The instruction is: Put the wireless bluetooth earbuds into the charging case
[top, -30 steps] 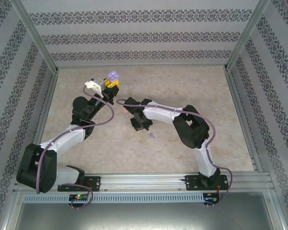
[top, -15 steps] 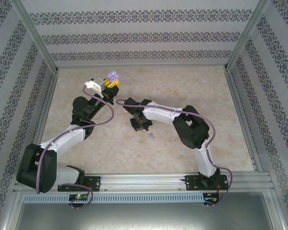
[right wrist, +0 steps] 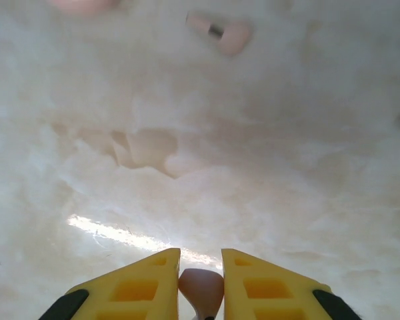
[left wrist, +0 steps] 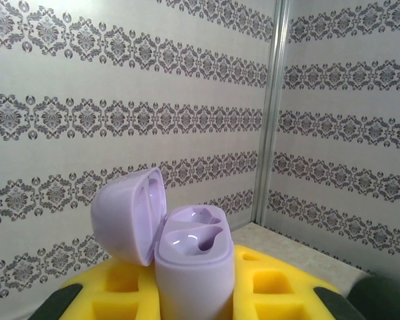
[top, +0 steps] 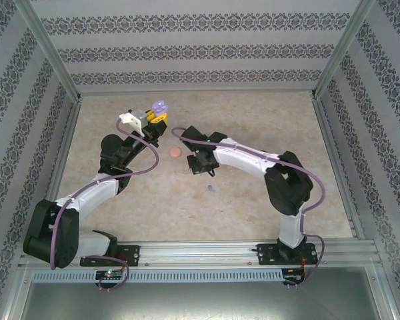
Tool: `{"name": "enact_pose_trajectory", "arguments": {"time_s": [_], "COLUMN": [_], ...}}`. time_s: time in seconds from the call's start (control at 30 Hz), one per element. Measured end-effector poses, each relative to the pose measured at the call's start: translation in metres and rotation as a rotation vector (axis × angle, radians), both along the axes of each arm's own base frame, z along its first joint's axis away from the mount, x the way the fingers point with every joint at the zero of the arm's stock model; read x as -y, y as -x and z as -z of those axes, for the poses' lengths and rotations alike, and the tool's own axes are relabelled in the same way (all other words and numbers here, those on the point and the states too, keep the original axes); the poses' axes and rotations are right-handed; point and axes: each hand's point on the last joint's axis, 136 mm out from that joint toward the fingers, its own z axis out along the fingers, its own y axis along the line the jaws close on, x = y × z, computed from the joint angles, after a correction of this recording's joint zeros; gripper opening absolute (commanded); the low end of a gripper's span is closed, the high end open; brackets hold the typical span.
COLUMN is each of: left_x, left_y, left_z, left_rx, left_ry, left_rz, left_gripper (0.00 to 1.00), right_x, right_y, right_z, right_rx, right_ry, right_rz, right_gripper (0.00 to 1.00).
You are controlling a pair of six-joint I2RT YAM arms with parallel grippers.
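Note:
My left gripper is raised at the back left, shut on a purple charging case whose lid stands open. Both of its earbud wells look empty. In the top view the case pokes out above the yellow fingers. My right gripper is shut on a pale pink earbud, held a little above the table. A second pale pink earbud lies on the table ahead of it. In the top view the right gripper hangs near the table's middle, and a purple earbud lies just in front of it.
A round pale pink case lies on the table between the two grippers. Patterned walls with metal corner posts close in the marbled table on three sides. A metal rail runs along the near edge.
The right arm has swung back and to the right and its jaws have closed further on the pink earbud. The pink case now shows beside it. The left arm has not moved.

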Motion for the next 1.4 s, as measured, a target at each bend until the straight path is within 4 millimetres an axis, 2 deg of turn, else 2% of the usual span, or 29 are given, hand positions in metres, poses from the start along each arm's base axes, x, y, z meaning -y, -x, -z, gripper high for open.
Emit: {"name": "enact_pose_trajectory", "arguments": {"time_s": [0.27,0.4,0.67,0.8,1.0,1.1,1.27,1.4], "left_x": [0.009,0.017,0.041,0.063,0.090,0.103,0.116,0.121], "left_y": [0.009,0.016,0.028,0.032,0.025,0.021,0.021,0.024], "left_z": [0.006,0.007,0.018,0.032,0.041,0.039,0.034,0.025], "left_rx": [0.003,0.007,0.027,0.041,0.068,0.083,0.109,0.136], "left_ry": [-0.017,-0.033,-0.100,-0.172,-0.244,-0.263,-0.281,-0.288], "left_rz": [0.070,0.127,0.211,0.244,0.283,0.309,0.343,0.364], "left_gripper": [0.00,0.00,0.00,0.00,0.00,0.00,0.00,0.00], "right_x": [0.031,0.040,0.048,0.050,0.048,0.045,0.038,0.030], "right_y": [-0.026,-0.037,-0.035,-0.028,-0.019,-0.013,-0.006,-0.001], "right_z": [-0.084,-0.129,-0.229,-0.267,-0.303,-0.311,-0.312,-0.302], "right_rx": [0.172,0.266,0.489,0.580,0.681,0.714,0.726,0.715], "right_ry": [-0.116,-0.168,-0.289,-0.354,-0.428,-0.451,-0.467,-0.467], "right_rz": [0.053,0.054,0.012,-0.019,-0.069,-0.105,-0.153,-0.191], "right_gripper": [0.20,0.20,0.21,0.21,0.23,0.23,0.23,0.23]}}
